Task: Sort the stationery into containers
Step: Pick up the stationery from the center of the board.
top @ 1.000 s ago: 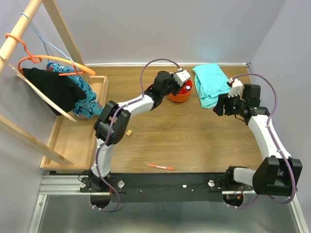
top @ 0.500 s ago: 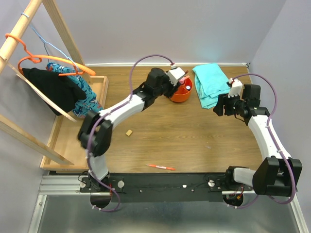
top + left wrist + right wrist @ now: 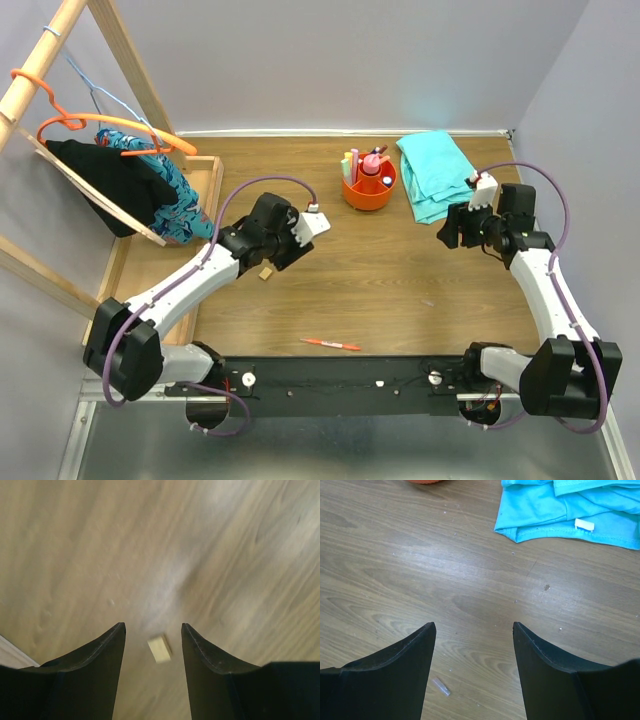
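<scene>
Standing at the far middle of the table, the round orange tub holds pastel highlighters and a pink glue bottle upright in its compartments, and a crumpled teal cloth lies just beside it to the right. A tan eraser lies loose on the bare wood left of centre, and a red pen lies flat near the front edge, well apart from both grippers. A wooden tray runs along the left side under a slanted wooden clothes rack, where an orange hanger carries a black garment and a blue patterned one. The tabletop is brown wood grain, closed in by pale lilac walls, with a black rail along the near edge. The left arm reaches low across the left half, its left gripper above the eraser with its jaws partly apart and nothing between them; its wrist view shows the blurred eraser on the table in the gap between the fingertips. The right arm bends up the right side, its right gripper hanging over bare wood near the cloth's edge, jaws wide apart and empty, with a small clear sliver lying below it.
</scene>
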### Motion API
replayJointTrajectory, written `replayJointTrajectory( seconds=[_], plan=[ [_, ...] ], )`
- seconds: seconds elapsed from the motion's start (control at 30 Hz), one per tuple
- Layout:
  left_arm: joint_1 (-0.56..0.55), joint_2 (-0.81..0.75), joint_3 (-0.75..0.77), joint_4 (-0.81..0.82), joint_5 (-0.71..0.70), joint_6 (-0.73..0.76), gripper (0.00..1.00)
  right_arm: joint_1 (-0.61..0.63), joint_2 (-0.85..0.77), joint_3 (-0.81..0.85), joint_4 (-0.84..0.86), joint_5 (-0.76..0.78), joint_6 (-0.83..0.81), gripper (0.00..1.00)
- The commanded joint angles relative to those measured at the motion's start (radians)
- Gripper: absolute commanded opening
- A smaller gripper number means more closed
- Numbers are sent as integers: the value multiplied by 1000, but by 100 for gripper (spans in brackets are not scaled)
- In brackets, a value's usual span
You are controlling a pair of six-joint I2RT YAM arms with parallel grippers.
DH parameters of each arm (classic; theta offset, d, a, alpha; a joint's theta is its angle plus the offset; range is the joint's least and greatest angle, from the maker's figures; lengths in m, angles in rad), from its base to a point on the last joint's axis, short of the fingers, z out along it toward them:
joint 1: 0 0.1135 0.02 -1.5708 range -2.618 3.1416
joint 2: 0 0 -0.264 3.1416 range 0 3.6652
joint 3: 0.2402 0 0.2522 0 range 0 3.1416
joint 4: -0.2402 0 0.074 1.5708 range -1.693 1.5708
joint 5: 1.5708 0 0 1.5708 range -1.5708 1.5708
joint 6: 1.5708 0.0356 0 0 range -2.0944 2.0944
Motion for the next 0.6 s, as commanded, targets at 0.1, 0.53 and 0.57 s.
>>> replayJointTrajectory(
  seconds=[0.1,0.53,0.57],
  plan=[
    [69,129,-16,-210,-32,13,57,-8,-32,-20,4,-34,18,71],
    [129,351,99,-219,-72,-81,50,-8,-69,-44,-3,-35,18,71],
    [129,365,104,-221,-79,-85,49,-8,-71,-44,-3,-35,18,71]
  ],
)
